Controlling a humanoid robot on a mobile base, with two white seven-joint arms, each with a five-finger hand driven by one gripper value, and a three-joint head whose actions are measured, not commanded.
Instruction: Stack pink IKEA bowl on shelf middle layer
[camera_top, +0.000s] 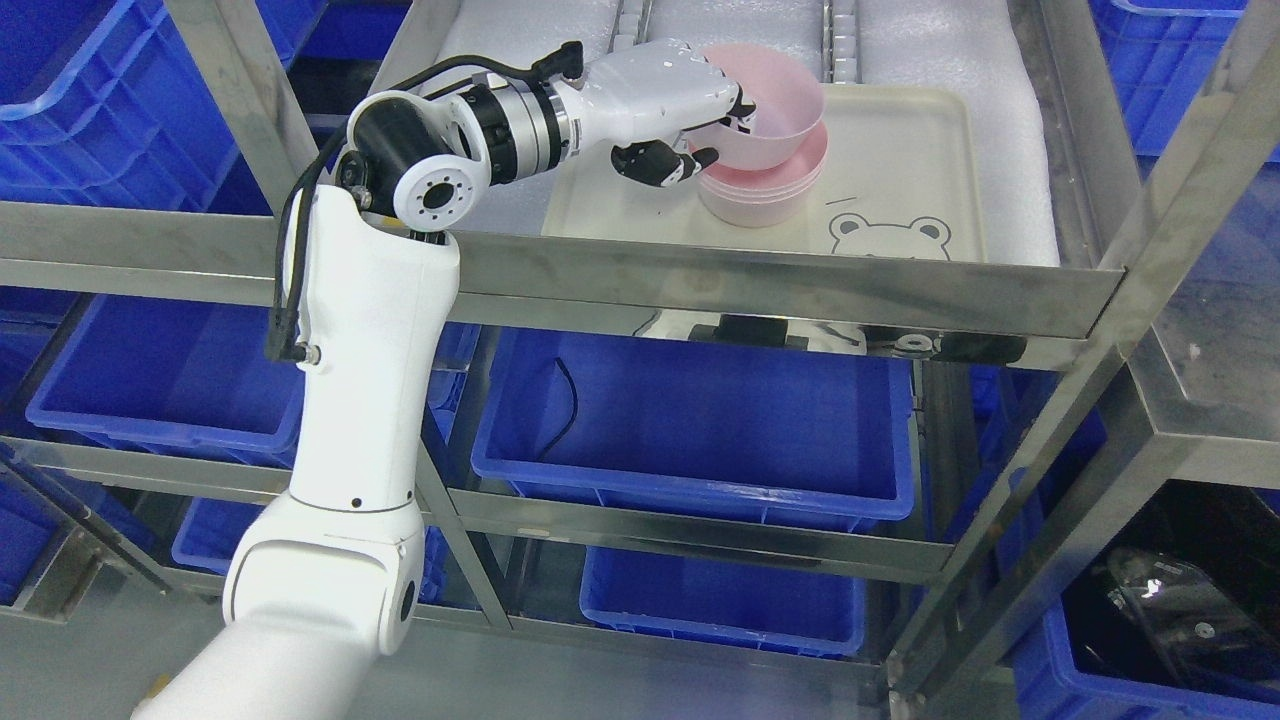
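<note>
A pink bowl (775, 110) sits tilted in a short stack of pink bowls (762, 195) on a cream tray (905, 150) printed with a bear face. My left hand (715, 125) reaches in from the left over the shelf rail. It is shut on the top bowl's left rim, with the fingers over the rim and the thumb (672, 165) under it. The bowl leans to the right, only partly seated in the stack. The right arm is out of view.
The tray lies on white foam padding (1010, 150) inside a steel shelf frame (800, 290). Blue plastic bins (700, 420) fill the layers below and the sides. A steel upright (1060, 440) slants at the right. A black object (1180, 600) lies at lower right.
</note>
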